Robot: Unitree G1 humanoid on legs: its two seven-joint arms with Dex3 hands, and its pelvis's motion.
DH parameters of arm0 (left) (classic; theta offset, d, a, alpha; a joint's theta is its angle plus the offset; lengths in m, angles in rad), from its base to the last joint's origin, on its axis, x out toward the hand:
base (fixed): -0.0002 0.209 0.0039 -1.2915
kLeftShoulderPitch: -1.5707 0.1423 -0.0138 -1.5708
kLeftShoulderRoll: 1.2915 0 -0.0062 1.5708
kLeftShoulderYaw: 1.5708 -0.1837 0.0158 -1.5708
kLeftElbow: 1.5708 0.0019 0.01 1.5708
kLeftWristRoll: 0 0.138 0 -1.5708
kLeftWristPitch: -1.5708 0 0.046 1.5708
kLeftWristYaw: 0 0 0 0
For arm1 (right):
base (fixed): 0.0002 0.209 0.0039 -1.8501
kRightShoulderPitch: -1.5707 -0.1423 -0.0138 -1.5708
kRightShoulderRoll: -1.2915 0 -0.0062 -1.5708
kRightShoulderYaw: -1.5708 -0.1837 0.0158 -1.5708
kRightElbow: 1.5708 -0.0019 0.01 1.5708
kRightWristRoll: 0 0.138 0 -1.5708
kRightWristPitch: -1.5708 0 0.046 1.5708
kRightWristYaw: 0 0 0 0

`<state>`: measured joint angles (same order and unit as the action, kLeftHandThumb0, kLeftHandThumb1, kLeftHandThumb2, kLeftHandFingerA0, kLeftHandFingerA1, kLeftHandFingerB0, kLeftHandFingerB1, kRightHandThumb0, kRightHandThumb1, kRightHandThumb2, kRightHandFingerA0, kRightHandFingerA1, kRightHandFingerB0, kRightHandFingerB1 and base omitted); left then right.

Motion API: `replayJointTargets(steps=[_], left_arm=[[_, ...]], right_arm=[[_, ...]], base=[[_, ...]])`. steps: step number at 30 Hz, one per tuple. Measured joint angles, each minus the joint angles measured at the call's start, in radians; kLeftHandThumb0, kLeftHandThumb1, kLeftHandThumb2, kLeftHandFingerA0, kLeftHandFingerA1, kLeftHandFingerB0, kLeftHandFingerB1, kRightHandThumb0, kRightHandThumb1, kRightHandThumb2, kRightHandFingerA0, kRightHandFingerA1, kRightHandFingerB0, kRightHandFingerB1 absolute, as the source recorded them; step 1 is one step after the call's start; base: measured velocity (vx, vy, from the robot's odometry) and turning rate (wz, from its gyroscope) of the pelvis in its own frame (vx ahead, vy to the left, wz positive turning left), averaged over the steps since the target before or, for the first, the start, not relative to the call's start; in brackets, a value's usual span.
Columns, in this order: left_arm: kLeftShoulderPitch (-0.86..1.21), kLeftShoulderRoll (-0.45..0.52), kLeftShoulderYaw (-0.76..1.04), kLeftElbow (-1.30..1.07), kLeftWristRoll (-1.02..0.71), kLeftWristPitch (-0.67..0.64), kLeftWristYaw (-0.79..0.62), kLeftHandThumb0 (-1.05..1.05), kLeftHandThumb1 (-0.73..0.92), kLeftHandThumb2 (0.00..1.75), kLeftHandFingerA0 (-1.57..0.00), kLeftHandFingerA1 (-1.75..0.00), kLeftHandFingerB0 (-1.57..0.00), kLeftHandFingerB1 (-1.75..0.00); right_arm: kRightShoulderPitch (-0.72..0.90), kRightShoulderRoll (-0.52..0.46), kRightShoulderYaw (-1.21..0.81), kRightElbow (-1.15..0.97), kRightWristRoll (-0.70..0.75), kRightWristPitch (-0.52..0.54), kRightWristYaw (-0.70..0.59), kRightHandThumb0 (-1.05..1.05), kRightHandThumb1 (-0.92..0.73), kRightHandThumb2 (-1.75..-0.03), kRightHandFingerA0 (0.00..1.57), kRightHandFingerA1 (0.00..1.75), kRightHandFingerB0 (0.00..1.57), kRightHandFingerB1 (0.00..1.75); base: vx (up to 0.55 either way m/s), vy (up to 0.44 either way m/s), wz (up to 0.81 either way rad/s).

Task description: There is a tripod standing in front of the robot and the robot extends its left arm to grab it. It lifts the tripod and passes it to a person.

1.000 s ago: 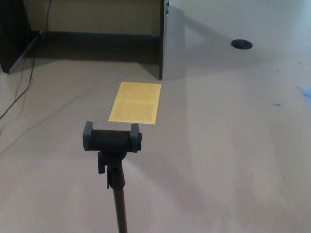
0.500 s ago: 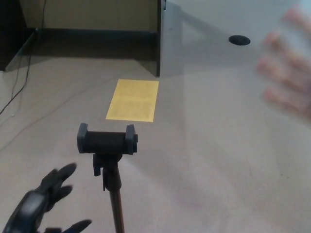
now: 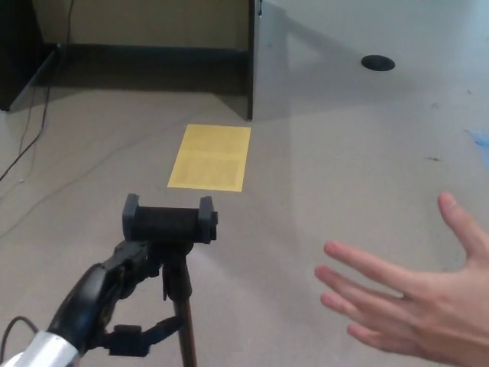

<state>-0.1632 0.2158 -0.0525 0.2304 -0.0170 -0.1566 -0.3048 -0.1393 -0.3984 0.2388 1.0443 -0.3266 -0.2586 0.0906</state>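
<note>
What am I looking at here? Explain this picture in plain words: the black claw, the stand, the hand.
The one picture comes from a camera on a humanoid robot's head, looking down at the floor. The black claw is the robot's left hand, open, fingers spread beside the tripod, not yet gripping it. The tripod stands upright with a phone-style clamp on top. At the right, a person's hand waits, palm open. A yellow sheet lies on the carpet beyond. The robot's right hand is out of sight.

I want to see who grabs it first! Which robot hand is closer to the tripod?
The left robot hand, open right beside the tripod pole, under its phone clamp. The right robot hand isn't in view.
</note>
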Motion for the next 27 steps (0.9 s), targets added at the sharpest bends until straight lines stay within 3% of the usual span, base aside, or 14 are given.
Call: replayJointTargets(steps=[1,2,3,4,5,10,11,12,20,23,24,25,26,27], left_arm=[[-0.003,-0.003,-0.006,0.0,0.0,0.003,-0.002,-0.71,0.49,0.57,-0.1,-0.32,0.0,-0.17],[-0.007,-0.006,-0.015,0.001,0.002,0.007,-0.003,-0.68,0.4,0.81,-0.03,-0.38,-0.01,-0.12],[-0.013,-0.01,-0.024,0.003,0.004,0.011,-0.005,-0.76,0.48,0.6,-0.08,-0.32,0.0,-0.17],[-0.019,-0.012,-0.033,0.006,0.006,0.015,-0.005,-0.76,0.48,0.6,-0.08,-0.32,0.0,-0.17],[-0.025,-0.014,-0.042,0.009,0.009,0.019,-0.005,-0.68,0.4,0.8,-0.04,-0.37,0.0,-0.12],[-0.056,-0.03,-0.06,0.044,0.01,0.047,-0.015,-0.75,0.46,0.82,0.0,-0.38,-0.09,-0.04],[-0.065,-0.034,-0.061,0.053,0.01,0.056,-0.016,-0.67,0.41,0.83,-0.02,-0.42,-0.02,-0.14],[-0.075,-0.038,-0.062,0.061,0.01,0.066,-0.017,-0.74,0.51,0.56,-0.18,-0.34,0.0,-0.18],[-0.143,-0.062,-0.098,0.157,0.032,0.148,-0.012,-0.66,0.42,0.72,-0.12,-0.43,-0.02,-0.14],[-0.17,-0.08,-0.097,0.231,0.035,0.154,-0.011,-0.61,0.5,0.56,-0.24,-0.37,0.0,-0.18],[-0.176,-0.087,-0.096,0.255,0.035,0.154,-0.011,-0.66,0.43,0.76,-0.26,-0.47,0.0,-0.13],[-0.183,-0.094,-0.096,0.278,0.036,0.154,-0.011,-0.66,0.43,0.76,-0.26,-0.47,0.0,-0.13],[-0.189,-0.098,-0.098,0.298,0.037,0.153,-0.011,-0.65,0.42,0.76,-0.31,-0.49,0.0,-0.14],[-0.197,-0.102,-0.102,0.322,0.04,0.152,-0.011,-0.61,0.51,0.55,-0.4,-0.39,0.0,-0.23]], right_arm=[[0.0,0.0,-0.001,-0.003,0.0,0.0,0.001,-0.41,-0.69,-0.61,0.65,0.43,0.45,0.36],[0.0,0.0,-0.002,-0.006,0.0,-0.001,0.002,-0.41,-0.7,-0.61,0.65,0.42,0.45,0.36],[0.0,0.0,-0.003,-0.009,0.0,-0.002,0.003,-0.41,-0.7,-0.62,0.65,0.42,0.45,0.36],[0.0,0.0,-0.004,-0.01,0.0,-0.003,0.004,-0.41,-0.7,-0.62,0.65,0.42,0.45,0.36],[0.0,0.0,-0.005,-0.01,0.0,-0.003,0.005,-0.41,-0.7,-0.61,0.65,0.42,0.45,0.36],[0.002,0.0,-0.01,-0.013,0.0,-0.003,0.008,-0.41,-0.71,-0.61,0.67,0.44,0.47,0.37],[0.003,0.0,-0.01,-0.014,0.0,-0.003,0.009,-0.41,-0.71,-0.61,0.67,0.43,0.47,0.37],[0.003,-0.001,-0.01,-0.017,0.0,-0.003,0.009,-0.41,-0.71,-0.61,0.66,0.43,0.47,0.37],[0.005,-0.001,-0.018,-0.032,0.003,-0.002,0.025,-0.41,-0.69,-0.61,0.64,0.42,0.45,0.36],[0.005,-0.001,-0.022,-0.044,0.007,-0.001,0.034,-0.42,-0.7,-0.61,0.63,0.41,0.45,0.36],[0.005,-0.001,-0.023,-0.048,0.008,-0.001,0.037,-0.41,-0.7,-0.61,0.63,0.41,0.45,0.36],[0.005,-0.001,-0.025,-0.052,0.009,-0.001,0.04,-0.41,-0.7,-0.61,0.63,0.41,0.45,0.36],[0.004,-0.002,-0.025,-0.055,0.009,-0.001,0.042,-0.48,-0.59,-0.86,0.53,0.54,0.39,0.49],[0.003,-0.002,-0.026,-0.056,0.009,0.0,0.044,-0.42,-0.7,-0.61,0.62,0.41,0.45,0.36]], base=[[0.0,0.0,0.0],[0.0,0.0,0.0],[0.0,0.0,0.0],[0.0,0.0,0.0],[0.0,0.0,0.0],[0.0,0.0,0.0],[0.0,0.0,0.0],[0.0,0.0,0.0],[0.0,0.0,0.0],[0.0,0.0,0.0],[0.0,0.0,0.0],[0.0,0.0,0.0],[0.0,0.0,0.0],[0.0,0.0,0.0]])
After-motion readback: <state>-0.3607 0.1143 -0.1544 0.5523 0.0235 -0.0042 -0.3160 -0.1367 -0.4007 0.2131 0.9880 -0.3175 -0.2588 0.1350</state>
